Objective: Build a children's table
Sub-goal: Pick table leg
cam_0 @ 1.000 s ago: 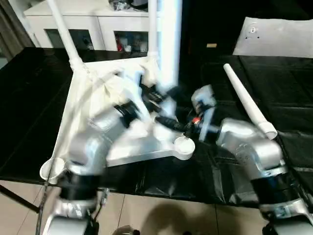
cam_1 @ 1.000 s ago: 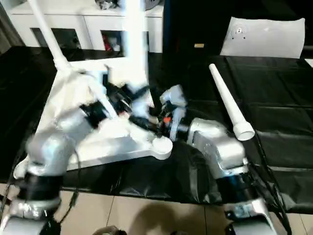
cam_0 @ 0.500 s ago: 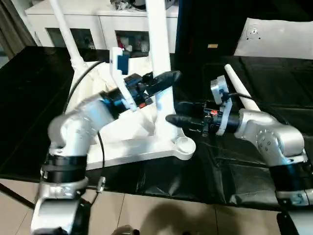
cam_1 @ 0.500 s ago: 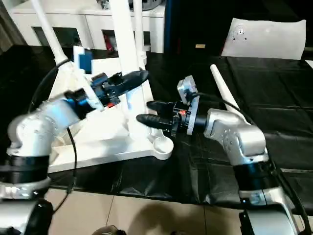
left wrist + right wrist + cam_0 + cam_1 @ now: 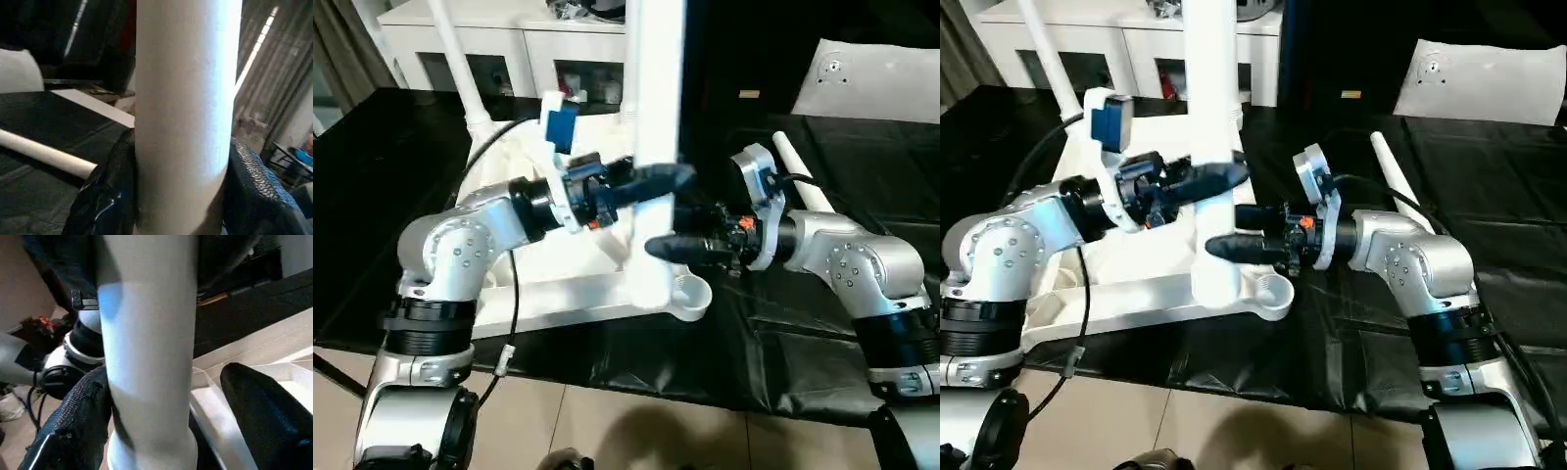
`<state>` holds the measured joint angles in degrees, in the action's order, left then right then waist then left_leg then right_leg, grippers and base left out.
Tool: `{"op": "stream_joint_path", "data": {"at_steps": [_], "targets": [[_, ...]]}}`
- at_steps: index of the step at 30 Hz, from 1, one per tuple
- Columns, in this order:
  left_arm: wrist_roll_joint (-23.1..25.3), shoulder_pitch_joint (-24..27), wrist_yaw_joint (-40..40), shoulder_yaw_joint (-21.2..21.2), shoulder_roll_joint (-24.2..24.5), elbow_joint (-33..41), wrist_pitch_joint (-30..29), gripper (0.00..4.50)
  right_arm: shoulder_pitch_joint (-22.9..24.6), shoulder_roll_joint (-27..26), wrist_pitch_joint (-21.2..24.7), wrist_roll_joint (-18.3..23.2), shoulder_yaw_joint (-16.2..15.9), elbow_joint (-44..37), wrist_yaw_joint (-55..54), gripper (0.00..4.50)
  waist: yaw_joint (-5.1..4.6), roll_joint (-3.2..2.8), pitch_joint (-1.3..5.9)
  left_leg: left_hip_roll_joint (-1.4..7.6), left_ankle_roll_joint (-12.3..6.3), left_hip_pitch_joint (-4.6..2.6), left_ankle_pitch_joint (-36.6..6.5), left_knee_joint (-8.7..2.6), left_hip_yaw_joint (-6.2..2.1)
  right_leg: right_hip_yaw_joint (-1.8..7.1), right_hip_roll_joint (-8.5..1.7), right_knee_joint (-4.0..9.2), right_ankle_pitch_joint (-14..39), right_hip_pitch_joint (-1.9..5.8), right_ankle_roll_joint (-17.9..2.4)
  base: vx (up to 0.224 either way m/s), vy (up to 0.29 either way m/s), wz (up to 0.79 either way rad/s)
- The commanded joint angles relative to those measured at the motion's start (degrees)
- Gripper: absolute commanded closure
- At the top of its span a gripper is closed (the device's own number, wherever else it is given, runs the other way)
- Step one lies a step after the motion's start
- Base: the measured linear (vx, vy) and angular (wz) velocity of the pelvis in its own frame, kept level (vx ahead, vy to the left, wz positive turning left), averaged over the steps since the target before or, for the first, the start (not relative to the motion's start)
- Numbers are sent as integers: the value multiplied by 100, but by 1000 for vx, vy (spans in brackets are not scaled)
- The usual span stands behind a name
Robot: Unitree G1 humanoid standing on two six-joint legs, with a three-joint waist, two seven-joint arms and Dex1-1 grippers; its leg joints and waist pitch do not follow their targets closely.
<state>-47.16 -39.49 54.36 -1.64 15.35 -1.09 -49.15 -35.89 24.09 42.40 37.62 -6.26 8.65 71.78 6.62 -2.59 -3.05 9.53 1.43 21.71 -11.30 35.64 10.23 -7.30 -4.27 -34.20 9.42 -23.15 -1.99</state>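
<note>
— Tabletop [image 5: 524,294] lies upside down on the black counter [image 5: 822,352], ribbed underside up, toward nine o'clock from the counter's middle. Where are the legs?

— Three stand upright: two in sockets at the far corners [image 5: 460,69] and one thick near leg [image 5: 656,117] held out of its socket close to the camera. The fourth leg [image 5: 1393,186] lies loose on the counter at about two o'clock, well apart from the empty sockets [image 5: 690,291] at the near corners.

— And the left gripper [image 5: 671,178]?

— Its jaws clamp the near leg, one black finger [image 5: 110,196] pressed to each side (the wrist view leaves no gap).

— The right gripper [image 5: 1229,230]?

— Its jaws stand wide around the same leg, lower down. One finger [image 5: 73,426] sits just against it; the other is clearly apart from it.
</note>
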Motion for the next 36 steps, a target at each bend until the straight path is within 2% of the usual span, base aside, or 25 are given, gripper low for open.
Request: {"op": "stream_joint_path", "data": {"at_steps": [1,3,5,8,11,14,16,21,22,24,25,27,29,30,36], "targets": [[-83,-170,111,59,-16,39,10,261,-66,19,33,-35,-40,-94,-13,111,15,120,443,370,-330,-60,-424,-367,-147,385,-510,404,1715,360,-695,0,0,0],[-45,-176,137,80,-38,7,49,261,-45,-18,7,-82,-71,-81,-19,121,17,120,442,362,-318,-59,-440,-366,-145,383,-509,416,1795,363,-652,0,0,0],[-31,-177,147,68,-55,-8,72,261,-24,-39,-5,-105,-80,-85,-18,155,15,112,449,374,-313,-59,-410,-368,-153,380,-506,406,1754,362,-643,0,0,0],[9,-182,144,62,-59,-41,115,261,37,-56,-6,-127,-117,-135,-15,166,12,112,449,365,-312,-61,-424,-366,-151,379,-500,409,1742,359,-646,0,0,0],[105,-173,85,87,-35,-77,181,261,85,-52,-31,-143,-149,-157,-47,205,17,82,451,376,-287,-64,-457,-372,-161,376,-506,415,1758,362,-632,0,0,0],[172,-151,3,91,-24,-92,225,261,117,-49,-77,-176,-160,-158,-103,218,11,91,448,377,-273,-64,-492,-375,-164,376,-506,416,1748,364,-640,0,0,0],[223,-126,-46,100,-9,-90,258,261,148,-51,-114,-214,-169,-164,-146,247,14,95,451,372,-263,-62,-474,-373,-161,378,-508,409,1735,366,-642,0,0,0],[256,-52,-370,2,-61,-58,219,261,225,-143,-179,-222,-88,-205,-330,256,15,99,457,381,-275,-63,-449,-373,-161,378,-510,398,1633,363,-697,0,0,0],[253,-43,-411,-14,-71,-49,213,226,239,-164,-195,-224,-69,-216,-376,257,14,83,454,376,-272,-59,-457,-371,-162,379,-512,398,1641,365,-710,0,0,0],[253,-43,-411,-14,-71,-49,213,191,239,-164,-195,-224,-69,-216,-376,257,11,90,453,377,-272,-63,-467,-374,-161,378,-507,403,1655,365,-703,0,0,0],[260,-33,-497,-55,-97,-45,205,191,257,-189,-217,-238,-50,-230,-428,257,14,78,456,377,-269,-66,-468,-372,-162,378,-508,401,1653,363,-703,0,0,0],[330,-1,-583,-82,-120,-16,275,181,287,-246,-275,-286,-8,-242,-540,258,6,90,450,372,-236,-61,-493,-374,-162,377,-512,410,1666,369,-698,0,0,0],[444,77,-591,-15,-81,74,377,150,311,-305,-337,-328,34,-240,-657,259,6,83,455,379,-238,-64,-487,-379,-168,382,-515,416,1679,366,-663,0,0,0],[555,132,-664,34,-63,128,471,150,323,-337,-377,-347,55,-237,-740,259,0,66,451,394,-221,-65,-504,-385,-176,381,-515,410,1671,359,-661,0,0,0],[1046,565,-1238,196,-71,585,833,142,386,-447,-627,-542,60,-203,-1099,259,-21,65,447,400,-167,-68,-583,-393,-179,387,-513,404,1663,359,-634,0,0,0]]}}
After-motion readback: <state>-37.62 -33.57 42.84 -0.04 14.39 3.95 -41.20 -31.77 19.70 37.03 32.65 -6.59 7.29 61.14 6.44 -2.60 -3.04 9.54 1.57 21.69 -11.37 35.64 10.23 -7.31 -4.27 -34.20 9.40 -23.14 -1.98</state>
